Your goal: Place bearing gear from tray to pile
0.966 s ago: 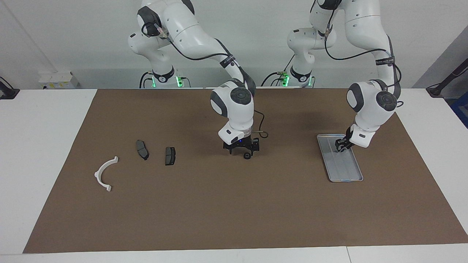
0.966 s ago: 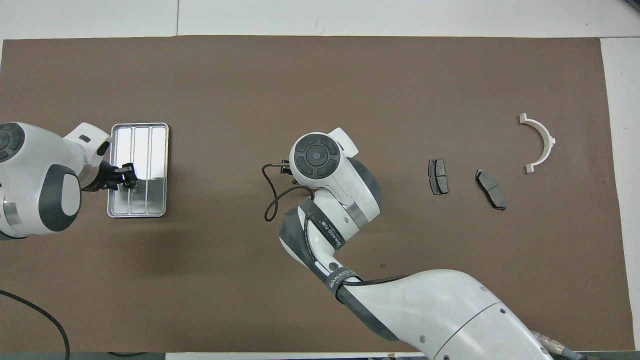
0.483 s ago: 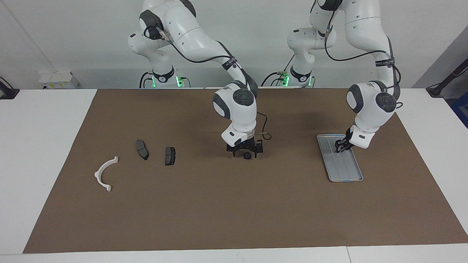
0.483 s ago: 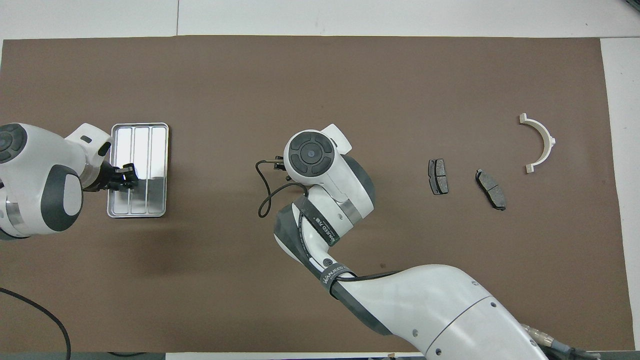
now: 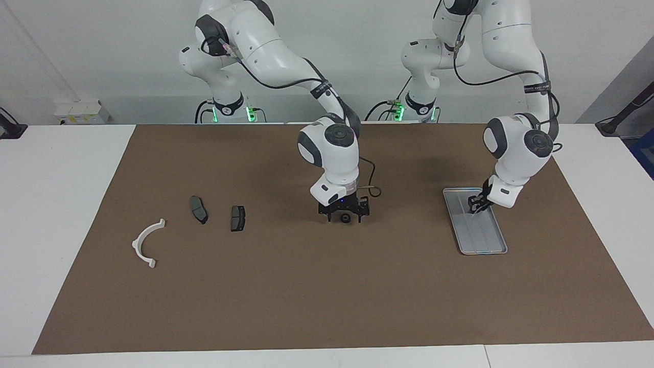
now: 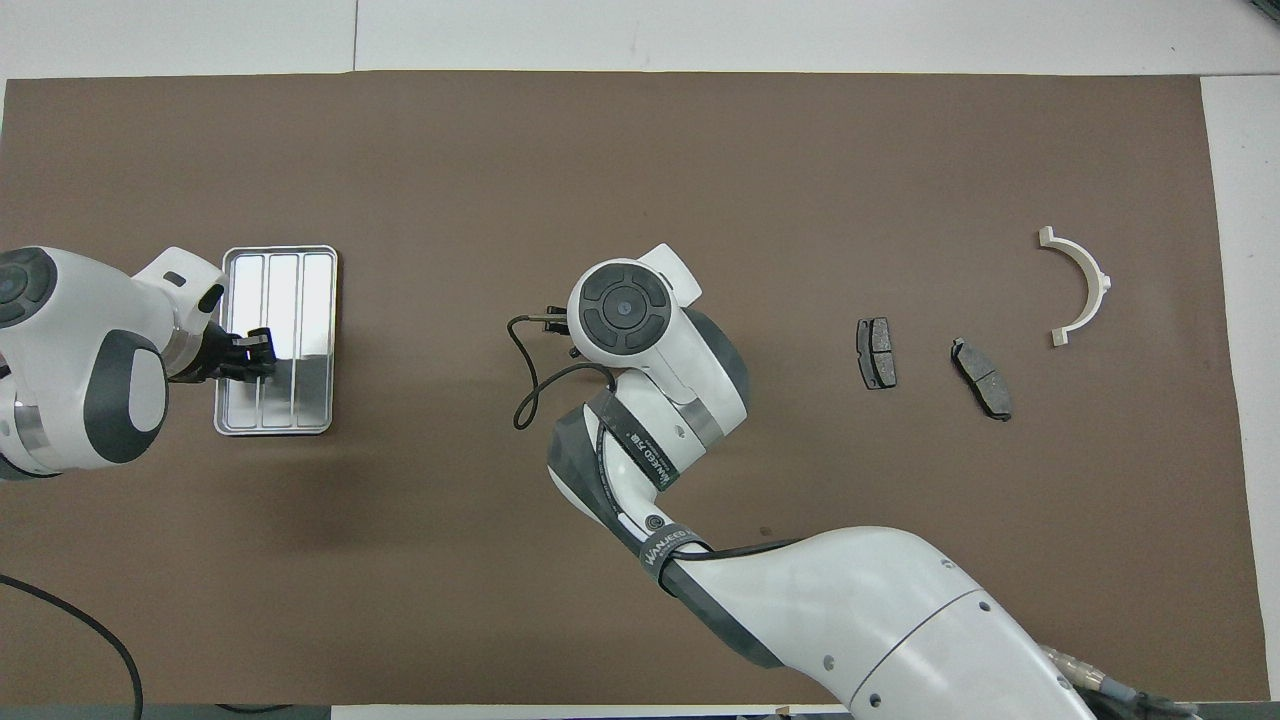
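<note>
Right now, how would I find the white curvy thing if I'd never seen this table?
Look at the brown mat and go to the right arm's end of the table, where three small parts lie. The white curved piece lies beside the two dark plates, farther from the robots. Only it is white and bent like half a ring; the plates are flat and grey.

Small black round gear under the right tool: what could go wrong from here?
The small black round gear lies on the brown mat between the right tool's open fingertips; closing off-centre might knock it away. The pile's dark grey plates lie toward the right arm's end; a weak grip could drop the gear on the way.
</note>
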